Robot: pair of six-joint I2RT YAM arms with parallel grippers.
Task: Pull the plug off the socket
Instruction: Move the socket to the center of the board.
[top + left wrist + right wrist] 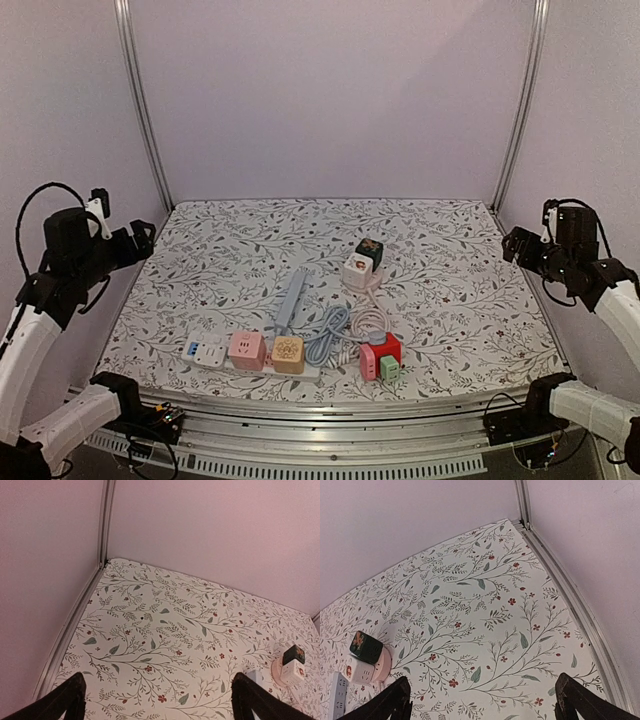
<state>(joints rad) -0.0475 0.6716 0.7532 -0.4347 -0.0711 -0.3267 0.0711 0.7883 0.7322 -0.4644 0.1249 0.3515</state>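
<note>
A white cube socket (356, 270) with a dark green plug (369, 249) on it stands mid-table on a pink round base. It also shows in the left wrist view (293, 670) and in the right wrist view (361, 671), where the dark plug (365, 646) sits on its far side. A red cube socket (384, 349) near the front carries a pink plug (368, 362) and a green plug (389, 369). My left gripper (141, 240) (160, 700) and right gripper (514, 245) (482, 705) are open and empty, held high at the table's left and right sides.
A white power strip (300, 372) at the front holds a pink cube (246, 350), a tan cube (287, 354) and a blue-white adapter (204, 352). A grey power strip (291, 298) lies mid-table. Grey-blue cable (325, 336) and pale cable (370, 320) coil between. Walls enclose three sides.
</note>
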